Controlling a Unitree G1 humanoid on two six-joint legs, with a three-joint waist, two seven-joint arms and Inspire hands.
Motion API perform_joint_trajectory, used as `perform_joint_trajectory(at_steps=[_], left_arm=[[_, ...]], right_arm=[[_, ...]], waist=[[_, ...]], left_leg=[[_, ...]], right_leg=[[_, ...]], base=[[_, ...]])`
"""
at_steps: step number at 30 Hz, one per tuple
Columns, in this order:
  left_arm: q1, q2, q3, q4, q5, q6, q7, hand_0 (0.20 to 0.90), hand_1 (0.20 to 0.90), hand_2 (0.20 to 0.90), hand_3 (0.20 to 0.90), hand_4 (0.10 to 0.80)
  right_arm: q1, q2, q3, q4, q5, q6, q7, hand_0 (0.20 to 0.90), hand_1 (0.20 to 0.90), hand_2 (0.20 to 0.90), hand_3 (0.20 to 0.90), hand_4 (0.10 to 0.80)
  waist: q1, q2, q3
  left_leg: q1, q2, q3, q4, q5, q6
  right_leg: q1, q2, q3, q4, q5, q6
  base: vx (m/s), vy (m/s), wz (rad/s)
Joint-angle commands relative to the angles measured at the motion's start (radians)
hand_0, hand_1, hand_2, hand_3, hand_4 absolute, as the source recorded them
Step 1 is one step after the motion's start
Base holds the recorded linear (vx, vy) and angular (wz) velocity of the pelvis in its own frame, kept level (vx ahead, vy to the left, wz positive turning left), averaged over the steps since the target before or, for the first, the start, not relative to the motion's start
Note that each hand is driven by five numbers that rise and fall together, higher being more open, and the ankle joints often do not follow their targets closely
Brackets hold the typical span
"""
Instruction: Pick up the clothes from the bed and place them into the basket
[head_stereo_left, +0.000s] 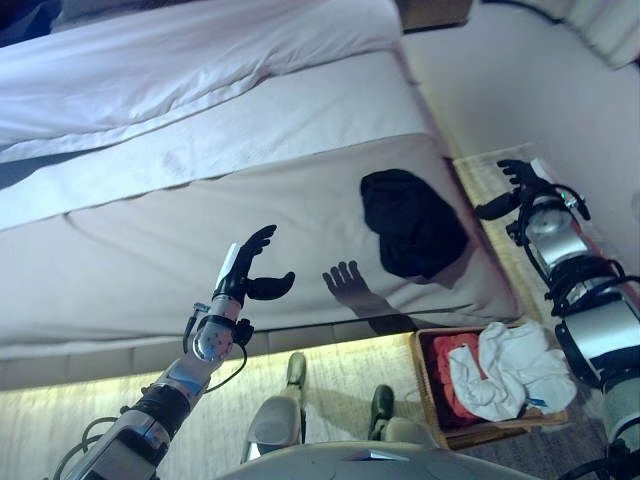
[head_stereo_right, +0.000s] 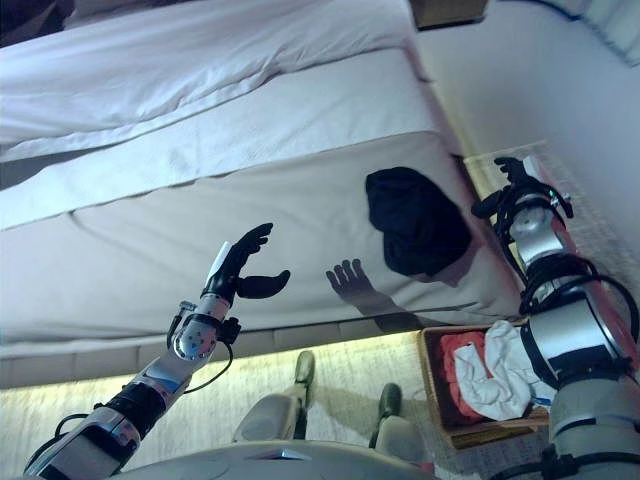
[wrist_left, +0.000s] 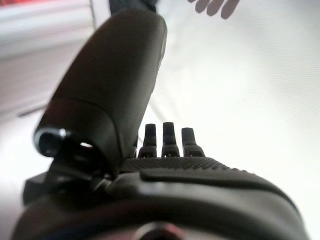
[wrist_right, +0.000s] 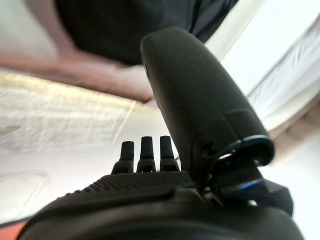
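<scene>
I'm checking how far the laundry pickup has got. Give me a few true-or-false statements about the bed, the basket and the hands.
1. A black garment lies on the bed. True.
2. The basket is empty. False: it holds a white cloth and a red cloth.
3. The left hand holds the black garment. False: it is open, holding nothing.
4. The right hand is open and holds nothing. True.
5. The basket stands on the bed. False: it stands on the floor beside it.

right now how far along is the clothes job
Done: a white garment and a red one lie in the basket. In hand: nothing; the left hand and right hand are both open and empty. Left: the black garment on the bed.
</scene>
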Motion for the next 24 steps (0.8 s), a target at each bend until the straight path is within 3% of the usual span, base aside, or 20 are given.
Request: perform_joint_trajectory(at_steps=[1, 6, 11, 21, 22, 23, 24], left_arm=[[-0.072, 0.061, 0.036, -0.174, -0.031, -0.121, 0.037, 0.900, 0.900, 0.900, 0.900, 0.800], [-0.057, 0.080, 0.033, -0.262, -0.032, -0.134, 0.077, 0.900, 0.900, 0.900, 0.900, 0.800], [-0.044, 0.103, 0.052, -0.326, -0.020, -0.146, 0.127, 0.900, 0.900, 0.900, 0.900, 0.800], [-0.018, 0.121, 0.067, -0.385, -0.017, -0.159, 0.154, 0.900, 0.900, 0.900, 0.900, 0.800], [-0.020, 0.121, 0.067, -0.383, -0.019, -0.161, 0.153, 0.900, 0.900, 0.900, 0.900, 0.800], [-0.020, 0.123, 0.065, -0.386, -0.017, -0.159, 0.153, 0.900, 0.900, 0.900, 0.900, 0.800], [-0.021, 0.124, 0.066, -0.386, -0.018, -0.159, 0.150, 0.900, 0.900, 0.900, 0.900, 0.800]], right_arm=[[-0.140, -0.072, 0.072, -0.042, 0.010, -0.049, -0.025, 0.900, 0.900, 0.900, 0.900, 0.800], [-0.177, -0.044, 0.091, -0.012, -0.001, -0.026, -0.034, 0.900, 0.900, 0.900, 0.900, 0.800], [-0.213, -0.028, 0.095, 0.011, -0.019, 0.018, -0.020, 0.900, 0.900, 0.900, 0.900, 0.800], [-0.254, -0.016, 0.169, 0.092, -0.105, 0.189, 0.062, 0.900, 0.900, 0.900, 0.900, 0.800], [-0.252, -0.016, 0.171, 0.102, -0.090, 0.187, 0.061, 0.752, 0.752, 0.752, 0.727, 0.627], [-0.248, -0.015, 0.169, 0.109, -0.074, 0.185, 0.051, 0.300, 0.300, 0.300, 0.200, 0.100], [-0.246, -0.014, 0.163, 0.112, -0.064, 0.188, 0.043, 0.300, 0.300, 0.300, 0.200, 0.100]], waist=[[0.046, -0.037, 0.056], [0.086, 0.000, 0.135], [0.111, 0.025, 0.199], [0.133, 0.059, 0.199], [0.134, 0.060, 0.199], [0.135, 0.061, 0.199], [0.136, 0.061, 0.199]], left_leg=[[-0.082, -0.057, -0.005, 0.280, -0.258, 0.029], [-0.213, -0.111, -0.044, 0.418, -0.280, 0.053], [-0.323, -0.152, -0.038, 0.542, -0.325, 0.071], [-0.532, -0.166, -0.020, 0.688, -0.351, 0.102], [-0.540, -0.166, -0.018, 0.698, -0.355, 0.106], [-0.545, -0.166, -0.017, 0.708, -0.358, 0.108], [-0.545, -0.166, -0.017, 0.713, -0.361, 0.109]], right_leg=[[-0.074, -0.023, -0.044, 0.196, -0.104, -0.084], [-0.192, -0.057, -0.047, 0.388, -0.162, -0.109], [-0.306, -0.078, -0.035, 0.541, -0.220, -0.114], [-0.512, -0.073, -0.025, 0.657, -0.230, -0.124], [-0.520, -0.074, -0.026, 0.663, -0.231, -0.125], [-0.524, -0.074, -0.027, 0.668, -0.231, -0.125], [-0.525, -0.074, -0.026, 0.672, -0.231, -0.125]], base=[[-0.047, -0.003, 0.35], [-0.026, 0.009, 0.29], [-0.021, 0.004, 0.19], [-0.062, 0.020, 0.06], [-0.044, 0.017, 0.04], [-0.031, 0.012, 0.05], [-0.025, 0.012, 0.06]])
